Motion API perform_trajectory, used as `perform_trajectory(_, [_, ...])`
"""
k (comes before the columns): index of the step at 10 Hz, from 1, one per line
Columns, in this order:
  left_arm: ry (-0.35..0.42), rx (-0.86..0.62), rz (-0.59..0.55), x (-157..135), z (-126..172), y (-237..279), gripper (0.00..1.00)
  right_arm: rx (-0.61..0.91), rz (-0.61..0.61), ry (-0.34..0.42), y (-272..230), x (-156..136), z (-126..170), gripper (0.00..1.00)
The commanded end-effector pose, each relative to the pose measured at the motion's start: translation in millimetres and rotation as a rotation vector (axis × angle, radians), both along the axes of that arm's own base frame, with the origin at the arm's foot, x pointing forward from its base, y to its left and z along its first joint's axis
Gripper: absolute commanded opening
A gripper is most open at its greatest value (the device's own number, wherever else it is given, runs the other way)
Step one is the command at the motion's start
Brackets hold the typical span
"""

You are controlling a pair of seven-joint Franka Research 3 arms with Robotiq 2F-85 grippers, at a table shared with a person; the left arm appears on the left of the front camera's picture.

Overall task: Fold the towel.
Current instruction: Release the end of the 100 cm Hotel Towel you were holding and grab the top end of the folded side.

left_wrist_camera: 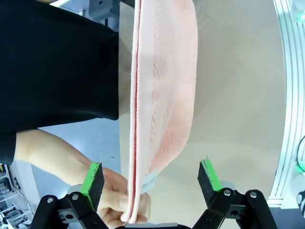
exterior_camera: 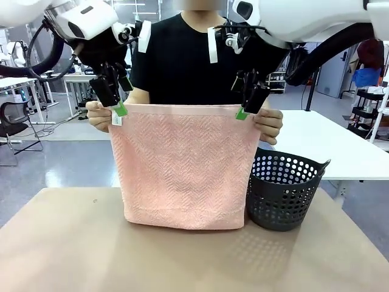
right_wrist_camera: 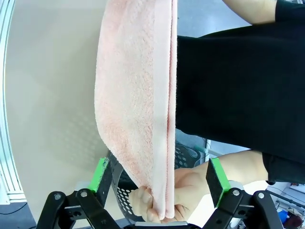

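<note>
— From the front: why's the person holding the towel (exterior_camera: 182,170) up, hem at the counter (exterior_camera: 73,243)?
— Offering its top corners to the left gripper (exterior_camera: 115,104) and right gripper (exterior_camera: 246,109).
— Left wrist?
— Jaws wide, straddling the towel's edge where a hand (left_wrist_camera: 114,200) pinches it.
— Right wrist?
— Likewise spread, gripping nothing.

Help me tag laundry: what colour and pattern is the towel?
Salmon-pink towel, herringbone weave; clearest in the front view.

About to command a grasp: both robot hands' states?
Left hand: open, straddling the towel, holding nothing.
Right hand: open, straddling the towel, holding nothing.
</note>
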State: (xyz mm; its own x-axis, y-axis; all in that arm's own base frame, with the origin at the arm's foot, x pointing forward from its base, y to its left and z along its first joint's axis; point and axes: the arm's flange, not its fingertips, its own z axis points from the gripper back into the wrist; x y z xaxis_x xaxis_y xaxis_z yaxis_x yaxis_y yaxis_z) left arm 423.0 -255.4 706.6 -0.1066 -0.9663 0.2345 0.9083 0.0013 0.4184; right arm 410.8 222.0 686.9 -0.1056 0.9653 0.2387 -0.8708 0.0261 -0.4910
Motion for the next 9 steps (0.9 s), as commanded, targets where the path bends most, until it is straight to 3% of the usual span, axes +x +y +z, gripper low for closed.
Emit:
perform_trajectory(1, [0.053,-0.011,-0.030,15.2,-1.8,-2.0,1.00,0.019,-0.018,0.049,-1.1,15.4,-3.2,1.00])
perform_trajectory(6, [0.173,0.035,0.000,41.2,-39.9,-4.6,1.00,0.008,-0.028,0.148,0.5,40.0,-33.5,1.00])
perform_trajectory(7, [0.172,0.037,0.006,41.9,-42.4,-3.7,0.80,0.002,-0.031,0.151,1.3,40.5,-35.8,1.00])
perform_trajectory(8, [0.167,0.040,0.005,41.9,-43.7,-3.0,0.43,-0.002,-0.028,0.145,1.8,40.2,-37.4,0.50])
perform_trajectory(9, [0.168,0.045,0.003,41.8,-45.6,-2.4,0.21,-0.007,-0.026,0.141,1.8,39.4,-37.4,0.40])
